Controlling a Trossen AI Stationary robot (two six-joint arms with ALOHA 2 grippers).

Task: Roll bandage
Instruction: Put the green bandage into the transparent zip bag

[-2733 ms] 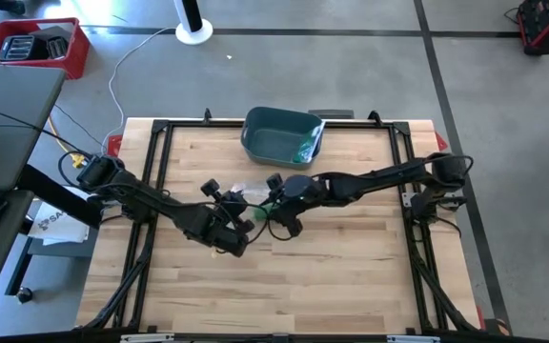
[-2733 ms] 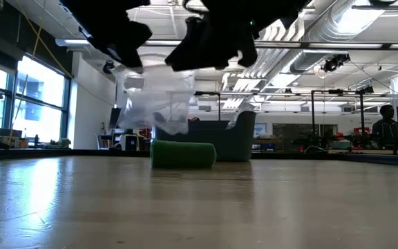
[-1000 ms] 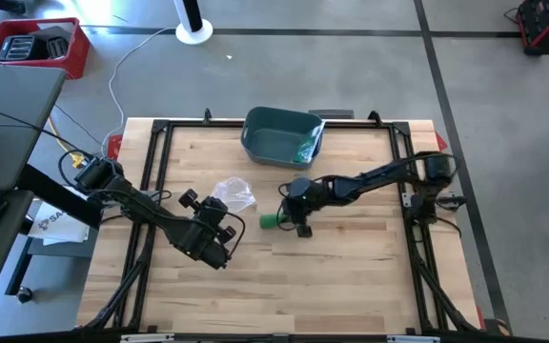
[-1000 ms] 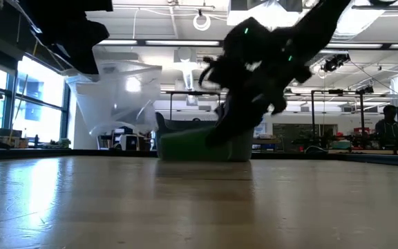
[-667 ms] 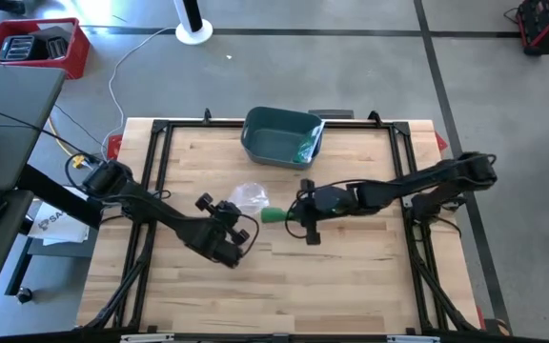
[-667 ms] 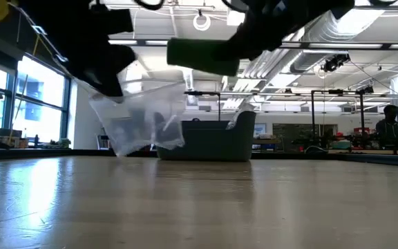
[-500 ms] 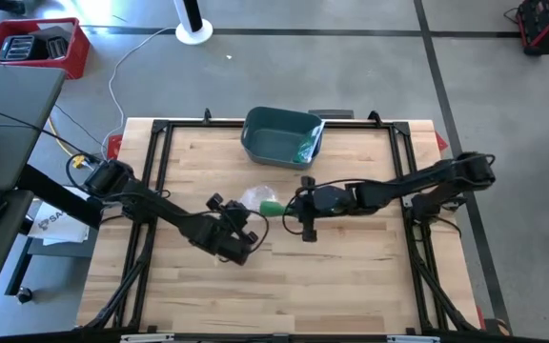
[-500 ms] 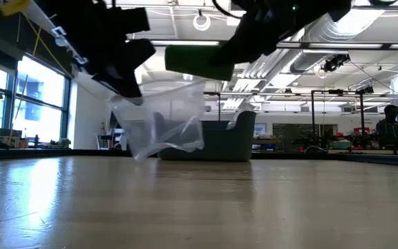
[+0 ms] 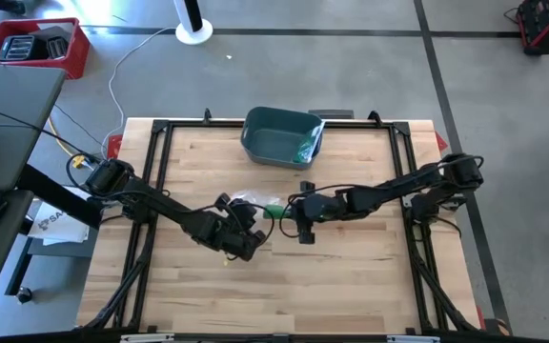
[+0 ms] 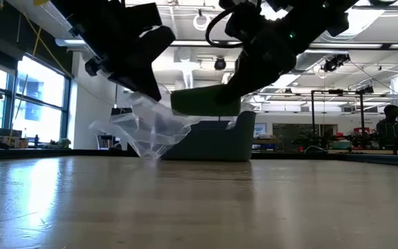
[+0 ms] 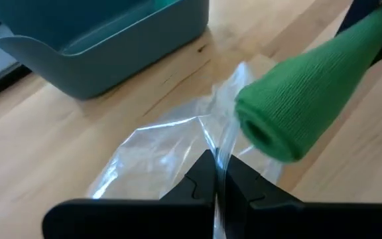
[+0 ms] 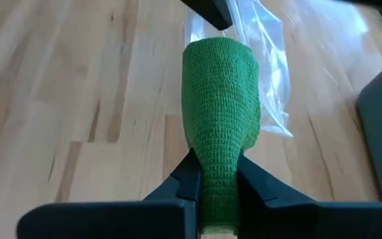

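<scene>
A green bandage roll (image 12: 219, 99) hangs above the table's middle with my right gripper (image 12: 217, 178) shut on it. Just left of it is a clear plastic bag (image 11: 158, 149), on which my left gripper (image 11: 216, 164) is shut. In the high view the roll (image 9: 273, 210) lies between my right gripper (image 9: 285, 211) and the bag (image 9: 247, 202), and my left gripper (image 9: 253, 222) is on the bag's near side. The roll's free end (image 11: 265, 129) is close beside the bag's raised edge. My left gripper pinches the bag's upper edge (image 11: 221, 147) between its two shut fingers, slanting down from the near left. The bag (image 10: 150, 131) hangs slack below the fingers; whether its lowest tip (image 10: 147, 156) touches the table, I cannot tell. My right gripper pinches the roll's near end (image 12: 217, 169) between its two fingers, squeezing it narrow. The fingers come from the table's right, slanting down, and lie along the roll. The roll (image 10: 206, 102) is lifted clear of the table and lies about level, its free end toward the bag.
A teal bin (image 9: 255, 145) stands at the table's far edge, with a wrapped green item (image 9: 310, 145) at its right wall. A black frame (image 9: 155, 171) runs around the wooden tabletop. Bare wood (image 9: 332, 276) lies on the near side of both grippers.
My right gripper has lifted the green roll off the table and holds it in the air, about level. My left gripper has gone down and toward the table's near edge and has turned, carrying the bag, which now hangs narrowed to a point beside the roll's free end.
</scene>
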